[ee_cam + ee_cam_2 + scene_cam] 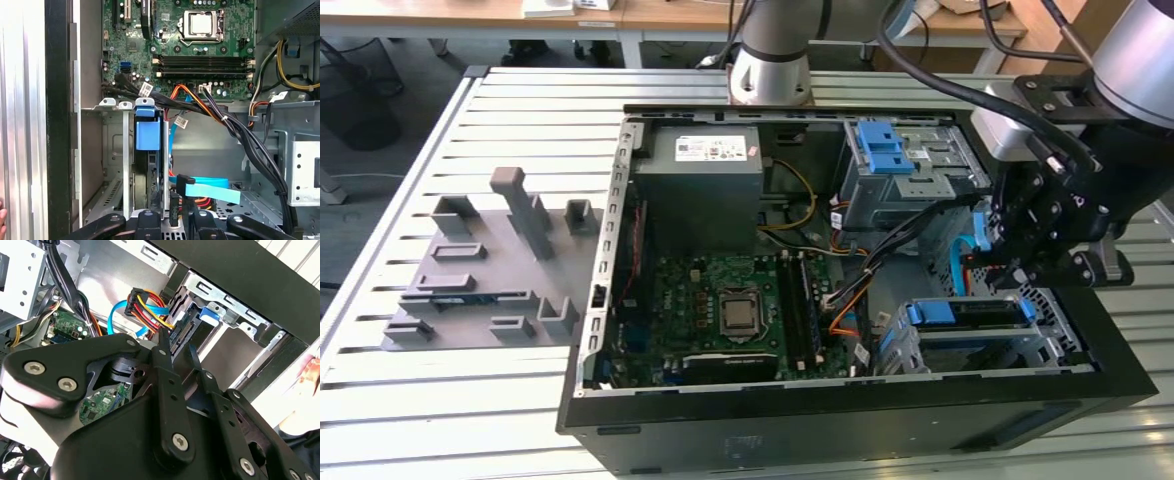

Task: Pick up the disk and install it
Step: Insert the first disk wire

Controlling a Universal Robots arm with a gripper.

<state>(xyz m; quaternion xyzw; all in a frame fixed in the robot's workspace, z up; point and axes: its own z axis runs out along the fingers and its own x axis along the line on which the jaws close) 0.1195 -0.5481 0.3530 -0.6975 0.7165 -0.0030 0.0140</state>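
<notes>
— What sat nearest the cameras?

— The pincer [172, 218], down inside the open computer case [854, 440]. In both wrist views its black linkages blocked the lower foreground. Its two fingertips [162, 347] stood close together, but I could not tell whether they clamped anything; a black plug sat right beside them.

— And the disk?

— One disk [148, 132], standing on edge in the drive cage [125, 150] just beyond the fingertips. Only its blue bracket tab and a dark strip of its side showed; the label was hidden. On the exterior view's clock face it lay at about four o'clock in the case, with the pincer just above it at three.

— Further out?

— One flat light-blue cable [210, 192] and a bundle of black, orange and yellow cables [235, 130], which ran off behind the metalwork. Then one motherboard [200, 55] with one processor socket [202, 24].

— Beyond that?

— A second cage [947, 160] at one o'clock carried one blue latch [883, 150]. One grey power supply box [698, 175] sat at eleven. Outside the case, at nine o'clock on the slatted worktop [494, 400], lay one grey fixture plate [480, 280]. At twelve the arm's base [771, 60] was cut off by the frame.
</notes>
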